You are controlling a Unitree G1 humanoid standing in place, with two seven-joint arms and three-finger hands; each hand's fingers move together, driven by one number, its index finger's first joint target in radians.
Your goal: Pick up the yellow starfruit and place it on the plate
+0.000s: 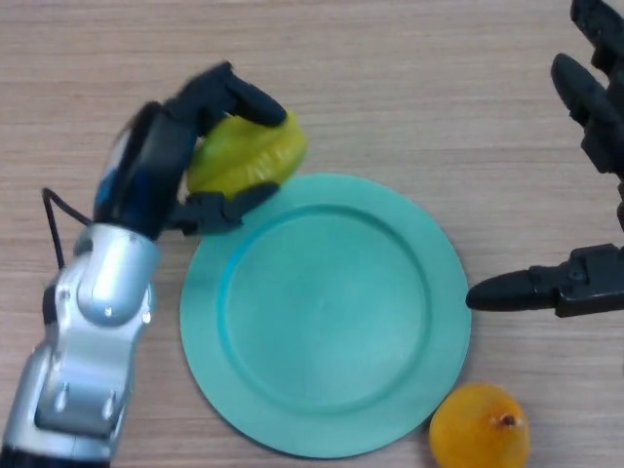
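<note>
From the head view there is one plate point(327, 317), one yellow starfruit point(249, 154), one orange fruit point(480, 426), and two black hands over a wooden table point(390, 88).

The plate is round, teal green, with a broad flat rim and a shallow centre, and nothing lies on it. It takes up the middle of the table.

The yellow starfruit is a waxy yellow-green, with ridges running along its length and a slight shine on its upper side. It is held just beyond the far-left edge of the plate, in the grip of the left hand point(180, 161). That hand's fingers curl over the top of the fruit while the thumb reaches under its near side, so the fruit is clasped between them. Whether the fruit touches the table I cannot tell. The silver forearm comes in from the near-left corner.

The right hand point(575, 278) shows at the right edge, well apart from the starfruit. Its fingers are stretched out straight and hold nothing; one points left with its tip just beside the plate's right rim.

The orange fruit, round with a small dark stem mark, rests on the table at the near right, touching or nearly touching the plate's near-right rim.
</note>
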